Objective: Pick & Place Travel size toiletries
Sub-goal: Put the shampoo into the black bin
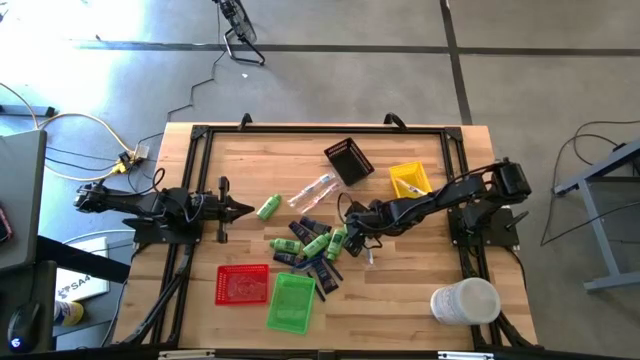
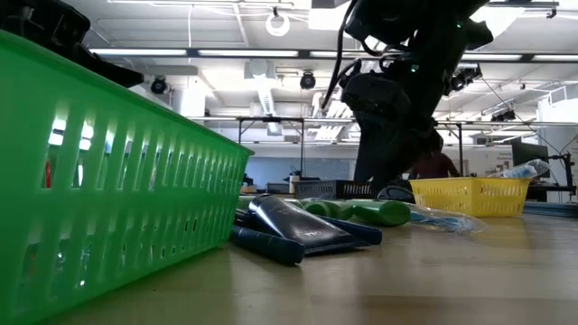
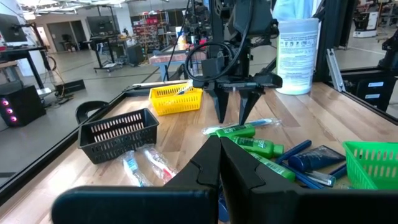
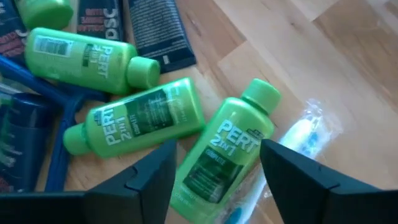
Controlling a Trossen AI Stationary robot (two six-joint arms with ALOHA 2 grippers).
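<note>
Fingers of the right gripper (image 4: 217, 171) are standing spread apart, straddling one green bottle (image 4: 221, 152) lying on the wooden surface (image 1: 400, 285); they are not pinching it. In the left wrist view the same gripper (image 3: 233, 115) is pointing straight down over the pile, its tips just above the bottles. Fingers of the left gripper (image 3: 219, 168) are pressed together, holding nothing; that arm is resting at the left side of the surface, pointing toward the pile.

White cylinder (image 1: 465, 302) is standing at the near right corner. Green tray (image 1: 291, 302) and red tray (image 1: 243, 284) are sitting side by side near the front edge. Black tray (image 1: 349, 161) and yellow tray (image 1: 409, 180) are sitting toward the far side; something small is lying in the yellow one, hard to identify.

Toiletries are lying mid-surface in a loose pile (image 1: 312, 250): green bottles, dark flat tubes (image 4: 155, 28), thin blue sticks (image 4: 59, 149). Two more green bottles (image 4: 134, 118) are lying just beside the straddled one. A clear-wrapped toothbrush (image 4: 301, 137) is lying next to it, possibly touching. One separate green bottle (image 1: 268, 208) is lying apart, left of the pile, with wrapped sticks (image 1: 312, 191) between it and the black tray.
</note>
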